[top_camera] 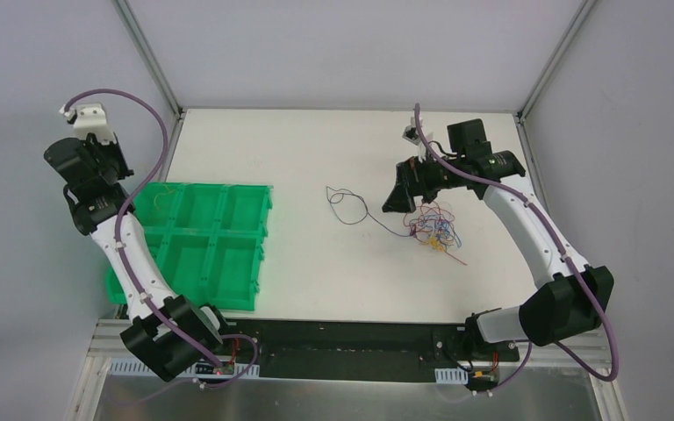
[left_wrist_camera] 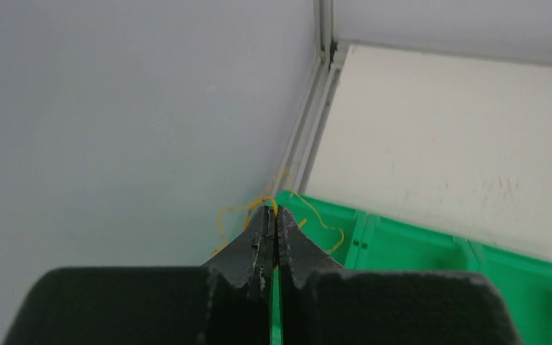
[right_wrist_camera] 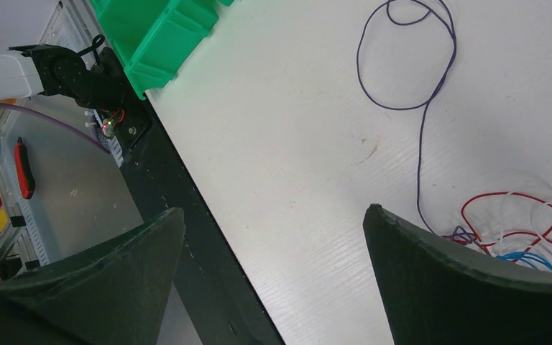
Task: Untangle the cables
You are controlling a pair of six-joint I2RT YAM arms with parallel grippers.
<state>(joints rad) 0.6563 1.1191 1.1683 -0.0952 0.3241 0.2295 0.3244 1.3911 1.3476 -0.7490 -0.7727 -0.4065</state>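
A tangle of thin red, blue, purple and yellow cables (top_camera: 434, 230) lies on the white table at centre right. One dark purple cable (top_camera: 347, 206) trails left from it in loops. My right gripper (top_camera: 401, 195) hovers just left of the tangle, open and with nothing in it. In the right wrist view the gripper (right_wrist_camera: 273, 208) shows bare table between its fingers, the purple cable (right_wrist_camera: 420, 108) ahead and red strands (right_wrist_camera: 517, 215) at the right. My left gripper (left_wrist_camera: 273, 212) is shut on a yellow cable (left_wrist_camera: 327, 230) above the green bin's far left corner.
A green bin (top_camera: 202, 241) with several compartments sits at the table's left side, under the left arm. A black strip (top_camera: 351, 338) runs along the near edge. White walls close the left, back and right. A red-handled tool (right_wrist_camera: 25, 169) lies off the table.
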